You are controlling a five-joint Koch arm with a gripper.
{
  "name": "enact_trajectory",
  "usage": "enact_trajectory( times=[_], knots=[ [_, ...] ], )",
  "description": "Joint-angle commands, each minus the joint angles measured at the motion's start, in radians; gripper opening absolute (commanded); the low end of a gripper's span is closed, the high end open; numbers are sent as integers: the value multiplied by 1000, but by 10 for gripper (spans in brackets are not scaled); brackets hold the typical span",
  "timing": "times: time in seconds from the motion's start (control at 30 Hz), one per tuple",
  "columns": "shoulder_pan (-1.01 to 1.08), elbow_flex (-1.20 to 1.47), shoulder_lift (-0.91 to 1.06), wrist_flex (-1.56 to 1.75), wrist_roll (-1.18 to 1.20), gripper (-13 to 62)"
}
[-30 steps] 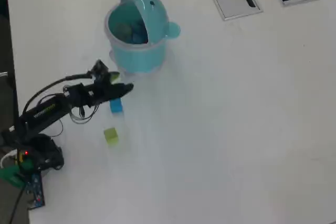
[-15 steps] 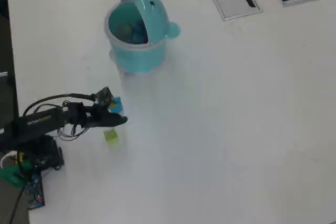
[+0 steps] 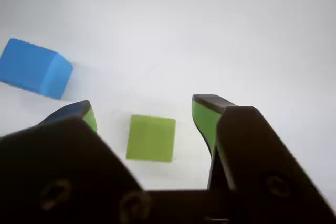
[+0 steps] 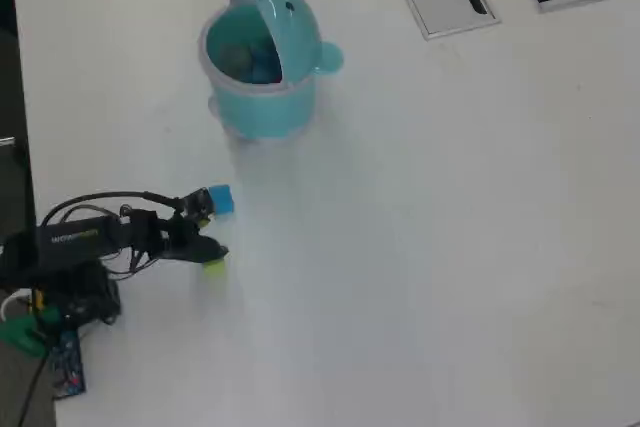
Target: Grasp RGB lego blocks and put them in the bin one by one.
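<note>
Yellow-green lego block (image 3: 151,138) sits on the table below the gripper's (image 3: 144,116) spread jaws, clear table either side, blue block (image 3: 34,68) just beyond the left fingertip (image 3: 88,116).

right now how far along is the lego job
Possibly one step done: no red block lies on the table, though the bin contents are unclear. In hand: the open hand is still above the yellow-green block, not yet closed. Left: bin that block, then the blue block.
</note>
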State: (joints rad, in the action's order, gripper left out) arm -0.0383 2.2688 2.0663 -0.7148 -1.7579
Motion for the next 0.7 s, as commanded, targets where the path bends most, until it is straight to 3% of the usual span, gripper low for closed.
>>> enact_trajectory(
  times=[0.0,0.67],
  knots=[
    [0,-8,9,20,-2,334],
    [-17,181,-9,144,5,352]
  ],
)
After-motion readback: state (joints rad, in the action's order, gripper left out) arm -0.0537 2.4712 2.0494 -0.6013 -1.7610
